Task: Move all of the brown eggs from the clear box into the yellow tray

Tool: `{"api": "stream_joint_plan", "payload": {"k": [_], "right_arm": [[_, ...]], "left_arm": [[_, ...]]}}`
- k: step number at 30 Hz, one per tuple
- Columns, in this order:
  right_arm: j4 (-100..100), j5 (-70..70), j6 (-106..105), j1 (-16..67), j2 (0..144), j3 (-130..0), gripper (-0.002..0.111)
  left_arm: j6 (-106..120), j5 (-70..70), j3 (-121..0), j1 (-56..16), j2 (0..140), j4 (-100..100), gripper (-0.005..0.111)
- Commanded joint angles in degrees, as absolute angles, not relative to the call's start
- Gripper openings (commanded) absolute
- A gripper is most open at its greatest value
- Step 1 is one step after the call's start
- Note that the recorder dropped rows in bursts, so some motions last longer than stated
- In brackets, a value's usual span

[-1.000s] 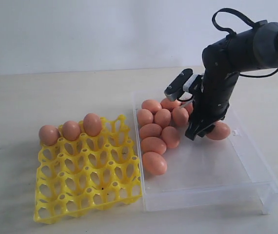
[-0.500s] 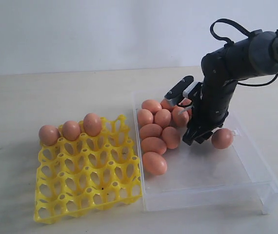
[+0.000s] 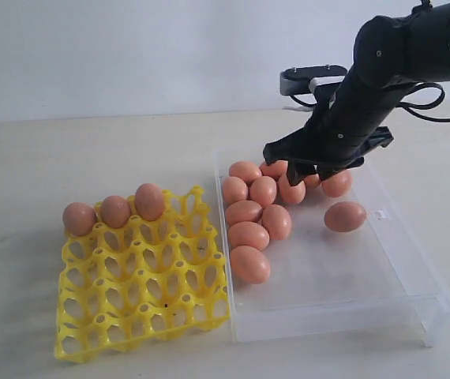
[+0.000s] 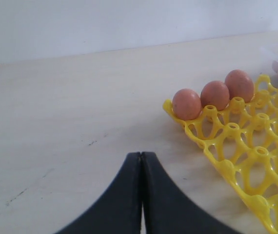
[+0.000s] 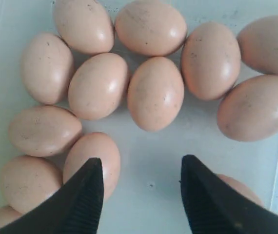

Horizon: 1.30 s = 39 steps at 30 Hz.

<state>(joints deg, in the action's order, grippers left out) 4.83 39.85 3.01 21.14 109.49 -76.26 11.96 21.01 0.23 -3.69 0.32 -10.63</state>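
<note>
Several brown eggs (image 3: 249,235) lie clustered at the far left of the clear box (image 3: 328,276), and one lone egg (image 3: 345,216) rests apart on the box floor. Three eggs (image 3: 115,212) sit in the back row of the yellow tray (image 3: 142,292). My right gripper (image 3: 310,167) hovers above the back of the cluster, open, with only bare box floor between its fingers (image 5: 141,168). One egg (image 5: 100,156) lies beside a fingertip; the cluster (image 5: 155,93) spreads beyond. My left gripper (image 4: 141,156) is shut and empty over the table beside the tray (image 4: 256,161).
The pale tabletop (image 3: 91,158) surrounds both containers. The tray stands directly left of the box, almost touching its wall. The near right part of the box floor holds no eggs. A white wall rises behind the table.
My right gripper has risen from beside the lone egg and swung back over the cluster. The lone egg has shifted slightly and now lies in full view.
</note>
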Motion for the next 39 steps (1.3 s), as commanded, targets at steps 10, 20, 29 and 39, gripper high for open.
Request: {"api": "stream_joint_plan", "payload": {"k": [10, 20, 29, 39], "right_arm": [[10.2, 33.23, -4.09, 24.5, 112.83, -71.94, 0.049], [10.37, 28.18, -4.09, 26.39, 120.39, -73.53, 0.049], [10.75, 28.45, -4.09, 26.39, 122.58, -75.26, 0.049], [10.4, 27.64, -4.09, 26.39, 123.59, -75.26, 0.061]], "left_arm": [[11.9, 20.46, 0.0, -3.93, 0.0, -10.68, 0.0], [11.76, 20.46, 0.0, -3.93, 0.0, -10.68, 0.0], [11.76, 20.46, 0.0, -3.93, 0.0, -10.68, 0.0], [11.92, 20.46, 0.0, -3.93, 0.0, -10.68, 0.0]]}}
